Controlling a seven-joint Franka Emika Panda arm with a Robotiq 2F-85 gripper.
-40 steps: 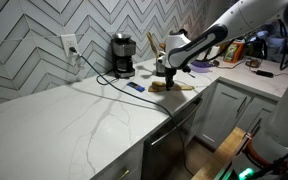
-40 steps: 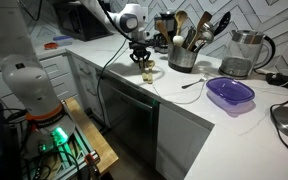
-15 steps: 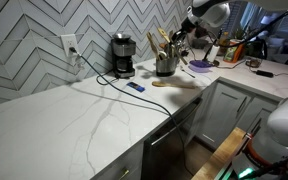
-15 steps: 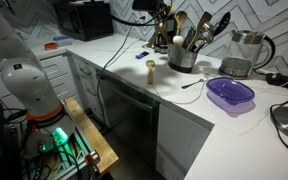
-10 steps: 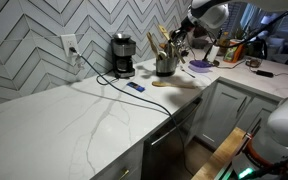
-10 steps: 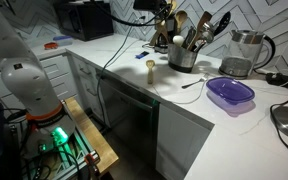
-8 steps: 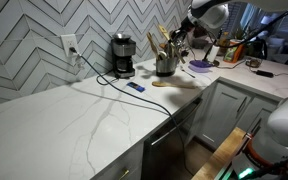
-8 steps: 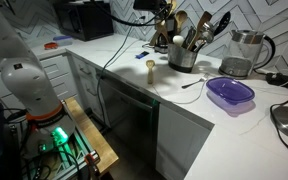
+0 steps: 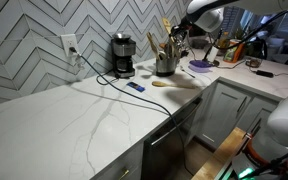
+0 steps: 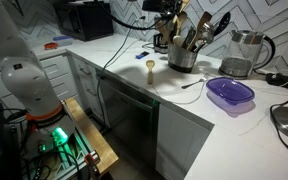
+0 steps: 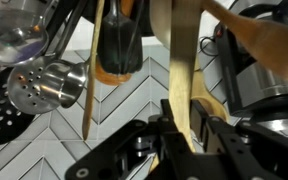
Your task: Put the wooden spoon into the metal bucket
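The metal bucket (image 9: 166, 66) stands on the white counter next to the coffee maker (image 9: 122, 55) and holds several upright utensils; it also shows in the other exterior view (image 10: 182, 58). My gripper (image 9: 180, 31) hangs above the bucket in both exterior views (image 10: 169, 12). In the wrist view my gripper (image 11: 185, 128) is shut on the pale handle of the wooden spoon (image 11: 181, 60), which runs up among the bucket's utensils. The bucket's body is hidden in the wrist view.
A single wooden utensil lies on the counter. A purple bowl (image 10: 230, 93), a kettle (image 10: 244, 52) and a blue object (image 9: 135, 87) stand nearby. A perforated metal ladle (image 11: 44, 86) and black spatula (image 11: 118, 40) crowd the spoon.
My gripper has gone from low on the counter up to above the bucket with the wooden spoon. In the last half second it has shifted slightly higher.
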